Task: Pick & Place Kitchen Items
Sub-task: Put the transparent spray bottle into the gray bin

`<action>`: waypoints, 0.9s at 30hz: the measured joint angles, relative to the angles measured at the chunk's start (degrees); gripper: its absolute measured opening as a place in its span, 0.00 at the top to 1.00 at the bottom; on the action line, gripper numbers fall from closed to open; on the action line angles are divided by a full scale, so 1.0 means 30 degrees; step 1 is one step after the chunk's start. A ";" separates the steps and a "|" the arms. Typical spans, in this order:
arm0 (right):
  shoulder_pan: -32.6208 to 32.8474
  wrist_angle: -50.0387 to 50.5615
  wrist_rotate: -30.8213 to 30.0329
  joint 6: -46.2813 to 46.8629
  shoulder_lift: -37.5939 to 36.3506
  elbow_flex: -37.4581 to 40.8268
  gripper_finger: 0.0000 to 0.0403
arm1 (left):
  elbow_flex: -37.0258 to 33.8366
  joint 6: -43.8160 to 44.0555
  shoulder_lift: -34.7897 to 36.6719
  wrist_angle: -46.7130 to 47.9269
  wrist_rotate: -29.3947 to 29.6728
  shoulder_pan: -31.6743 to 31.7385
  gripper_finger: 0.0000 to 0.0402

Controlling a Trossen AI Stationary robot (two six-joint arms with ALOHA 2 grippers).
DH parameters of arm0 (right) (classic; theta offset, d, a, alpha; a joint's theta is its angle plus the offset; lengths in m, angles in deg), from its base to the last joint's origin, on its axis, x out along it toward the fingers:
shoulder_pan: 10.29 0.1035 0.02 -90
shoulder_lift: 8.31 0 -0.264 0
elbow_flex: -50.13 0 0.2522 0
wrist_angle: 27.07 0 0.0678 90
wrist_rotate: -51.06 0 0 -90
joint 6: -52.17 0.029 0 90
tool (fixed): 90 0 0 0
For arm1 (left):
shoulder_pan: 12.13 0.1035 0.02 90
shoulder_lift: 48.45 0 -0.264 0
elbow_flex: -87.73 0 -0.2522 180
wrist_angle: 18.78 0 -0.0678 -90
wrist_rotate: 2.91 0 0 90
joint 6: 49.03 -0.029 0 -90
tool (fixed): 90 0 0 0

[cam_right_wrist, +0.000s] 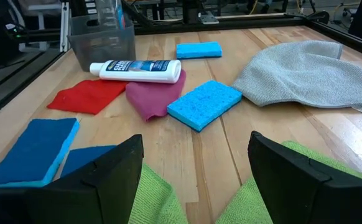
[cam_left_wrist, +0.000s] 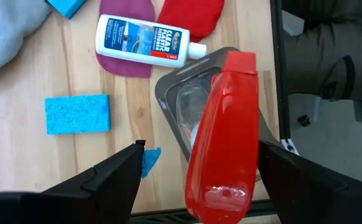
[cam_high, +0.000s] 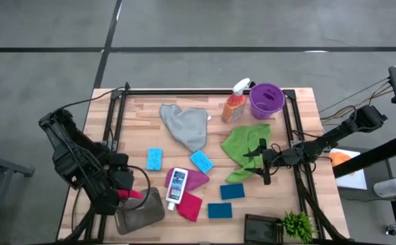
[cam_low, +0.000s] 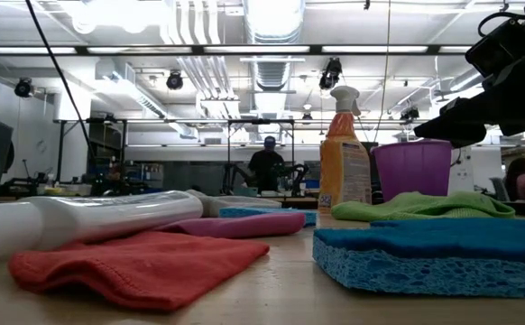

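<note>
A clear spray bottle with a red trigger head point(cam_left_wrist: 221, 143) stands in a grey bin point(cam_left_wrist: 168, 93) at the table's near left. My left gripper point(cam_left_wrist: 201, 149) points down over it, open, with one finger on either side of the red head. My right gripper point(cam_right_wrist: 194, 140) is open and hovers low over the green cloth point(cam_high: 247, 146) at the right. A white bottle point(cam_high: 177, 185) lies across the magenta cloth point(cam_high: 196, 179), beside the red cloth point(cam_high: 191, 204). The grey cloth point(cam_high: 186, 126) lies spread at mid-table. Blue sponges point(cam_high: 154, 158) point(cam_high: 201, 161) point(cam_high: 232, 191) lie flat.
An orange spray bottle point(cam_high: 235, 103) and a purple cup point(cam_high: 266, 100) stand at the far right. A small green plant point(cam_high: 297, 224) and a dark tray point(cam_high: 262, 224) sit at the near right. Black rails point(cam_high: 116, 122) run along the table's edges. A person stands far behind in the low view.
</note>
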 joint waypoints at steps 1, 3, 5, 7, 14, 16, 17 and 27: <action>0.0000 -0.0004 0.0000 0.0004 0.0000 0.0000 0.30 | -0.0021 0.0004 0.0000 -0.0006 -0.0004 0.0000 0.22; 0.0000 -0.0004 0.0000 0.0000 0.0000 0.0000 0.30 | -0.0029 0.0004 0.0000 0.0007 0.0002 0.0000 0.22; 0.0000 -0.0003 0.0000 0.0000 0.0000 0.0000 0.30 | -0.0011 0.0000 0.0000 0.0004 -0.0004 0.0000 0.22; 0.0000 0.0004 0.0000 0.0000 0.0000 0.0000 0.30 | 0.0056 0.0004 0.0000 -0.0003 0.0002 0.0000 0.22; 0.0000 -0.0004 0.0007 0.0000 0.0000 0.0000 0.30 | 0.0073 -0.0060 0.0015 -0.0109 -0.0004 0.0000 0.22; 0.0000 -0.0004 0.0001 0.0000 0.0000 0.0000 0.30 | 0.0073 -0.0062 0.0015 -0.0109 -0.0001 0.0000 0.22; 0.0000 0.0004 0.0001 0.0001 0.0000 0.0000 0.30 | 0.0073 -0.0056 0.0015 -0.0108 -0.0003 0.0000 0.22; 0.0000 -0.0004 0.0007 0.0001 0.0000 0.0000 0.30 | 0.0073 -0.0074 0.0016 -0.0605 -0.0004 0.0025 0.22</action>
